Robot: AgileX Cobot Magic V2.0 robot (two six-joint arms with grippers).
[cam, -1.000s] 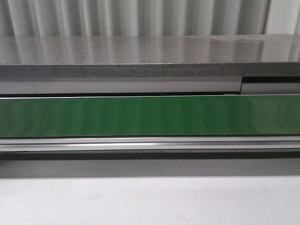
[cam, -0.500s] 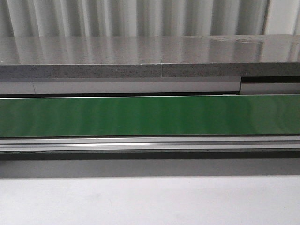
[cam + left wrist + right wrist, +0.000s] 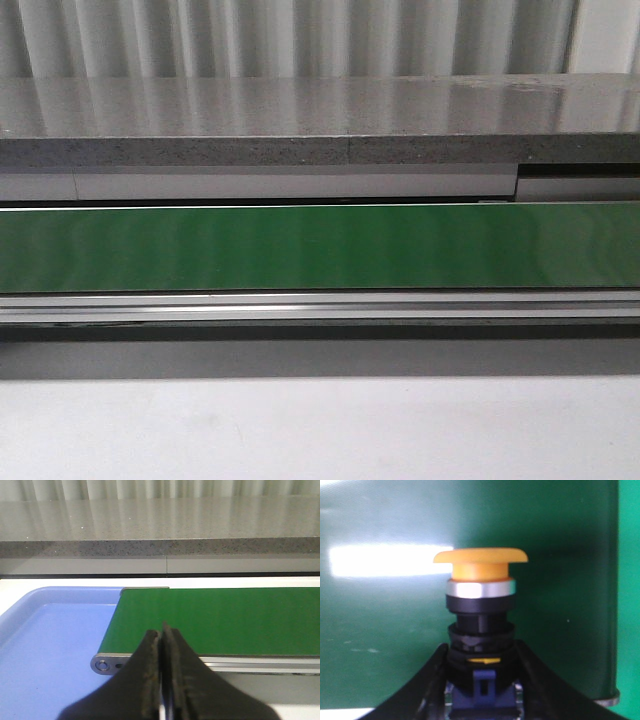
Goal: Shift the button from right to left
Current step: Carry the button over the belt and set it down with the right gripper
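Note:
In the right wrist view my right gripper [image 3: 481, 672] is shut on the button [image 3: 480, 630]. Its yellow-orange mushroom cap [image 3: 480, 557] points away from the fingers, and its black collar and blue contact block sit between the two black fingers. The green belt [image 3: 385, 630] is behind it. My left gripper [image 3: 162, 640] is shut and empty, its fingers pressed together over the near end of the green conveyor belt [image 3: 225, 620]. Neither gripper nor the button shows in the front view, which shows only the belt [image 3: 320, 247].
A light blue tray [image 3: 50, 650] lies beside the belt's end in the left wrist view. A grey stone counter [image 3: 320, 120] runs behind the belt. An aluminium rail [image 3: 320, 305] edges the belt's near side, with white table [image 3: 320, 430] in front.

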